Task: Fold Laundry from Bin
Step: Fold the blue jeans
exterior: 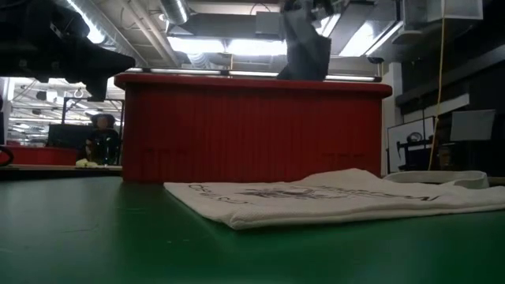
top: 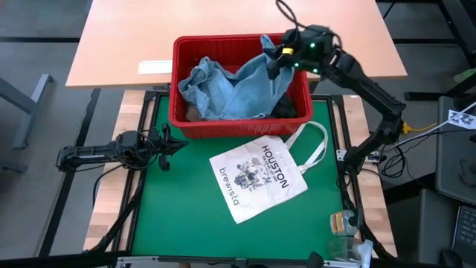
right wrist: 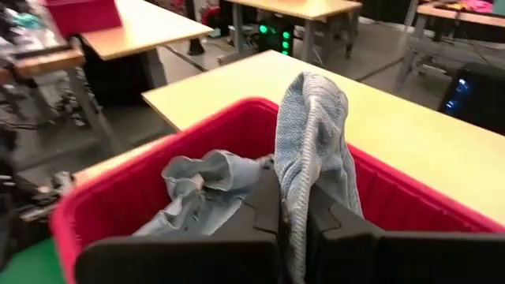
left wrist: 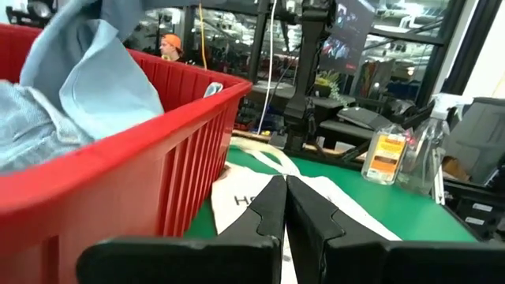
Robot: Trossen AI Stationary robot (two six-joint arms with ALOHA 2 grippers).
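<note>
The red bin (top: 242,126) stands at the far side of the green mat. A light blue denim garment (top: 234,85) fills it, and a dark garment (top: 288,109) shows in its right corner. My right gripper (top: 277,59) is above the bin's far right part, shut on a raised piece of the denim (exterior: 306,47). My left gripper (top: 169,141) waits shut, level, just left of the bin's near left corner, holding nothing. My right gripper pinches a bunched fold of the denim (right wrist: 309,134) between its two fingers. The fingers (right wrist: 264,209) come from the table's right, slanting slightly down. The pinched part is drawn up above the bin's rim, and the rest (right wrist: 197,193) trails down into the bin.
A white tote bag printed "HOUSTON" (top: 260,179) lies flat on the mat in front of the bin, its handles (top: 316,141) toward the right. Small bottles (top: 343,222) stand at the near right corner. A light wooden table (top: 134,37) lies beyond the bin.
</note>
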